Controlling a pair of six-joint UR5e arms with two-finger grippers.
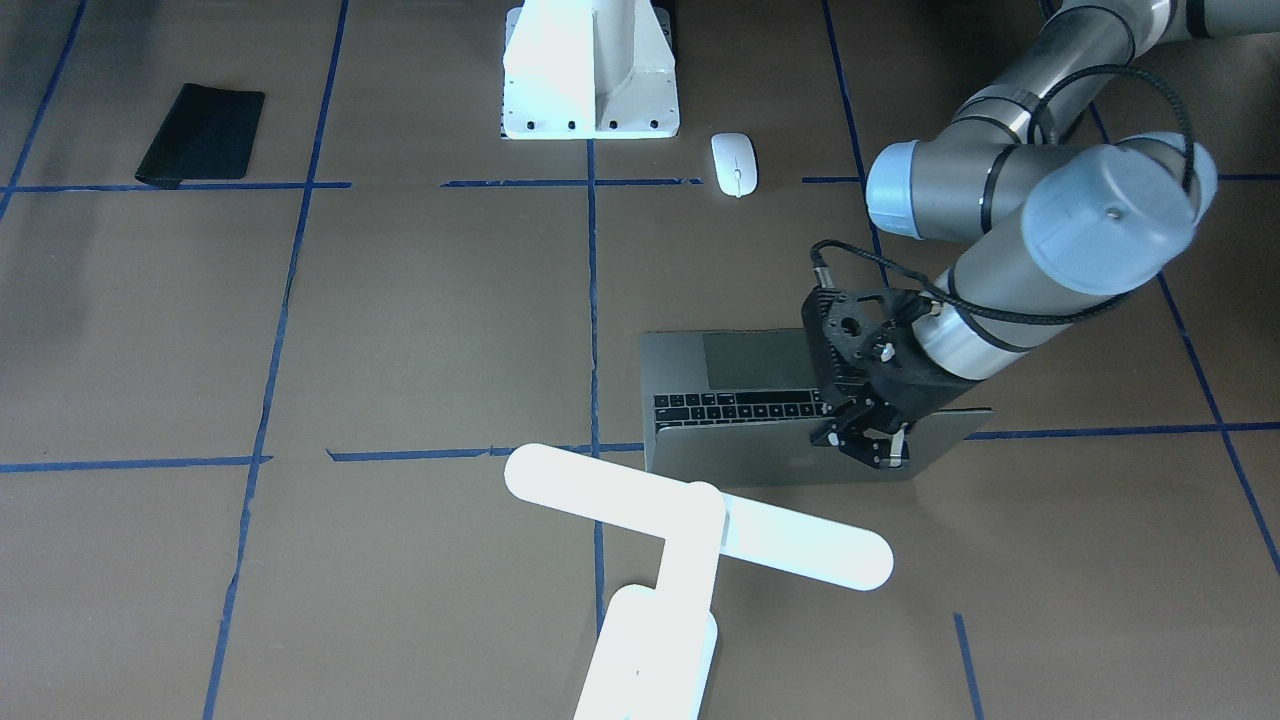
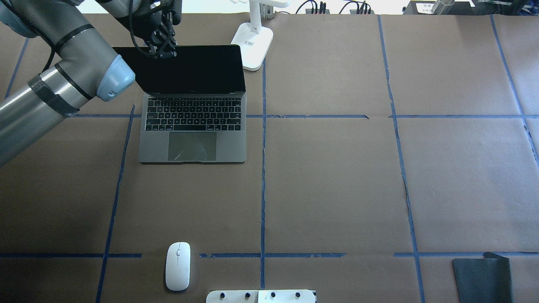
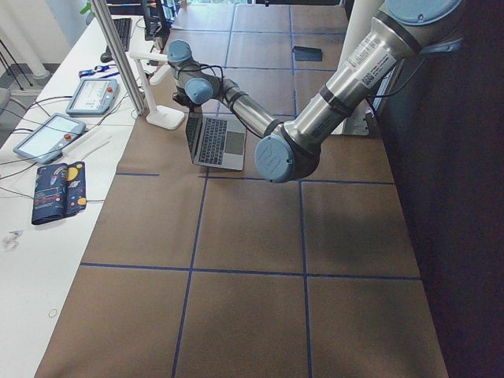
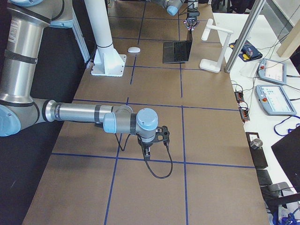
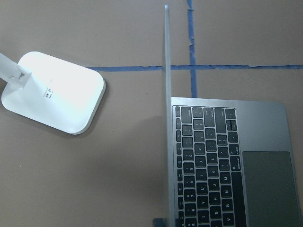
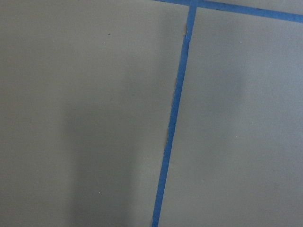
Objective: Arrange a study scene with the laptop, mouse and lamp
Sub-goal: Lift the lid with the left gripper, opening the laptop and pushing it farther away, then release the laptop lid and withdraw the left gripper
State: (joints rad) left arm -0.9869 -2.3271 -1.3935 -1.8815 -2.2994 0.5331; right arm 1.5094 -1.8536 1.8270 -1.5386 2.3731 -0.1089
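Note:
The grey laptop (image 2: 193,145) stands open at the far left of the table, its lid about upright and its screen dark. My left gripper (image 2: 162,49) is at the lid's top edge and shut on it; the front view shows it on the lid (image 1: 872,448), and the left wrist view looks down the lid's thin edge (image 5: 166,118). The glowing white lamp (image 1: 700,520) stands just beyond the laptop, its base (image 5: 54,92) beside the lid. The white mouse (image 2: 177,266) lies near the white pedestal. My right gripper (image 4: 147,152) hangs low over bare table far to the right; I cannot tell if it is open.
A black mat (image 2: 482,280) lies at the near right corner. The white pedestal (image 2: 261,296) stands at the near edge, next to the mouse. Blue tape lines (image 6: 173,123) cross the brown table. Tablets and cables lie beyond the far edge (image 4: 269,70).

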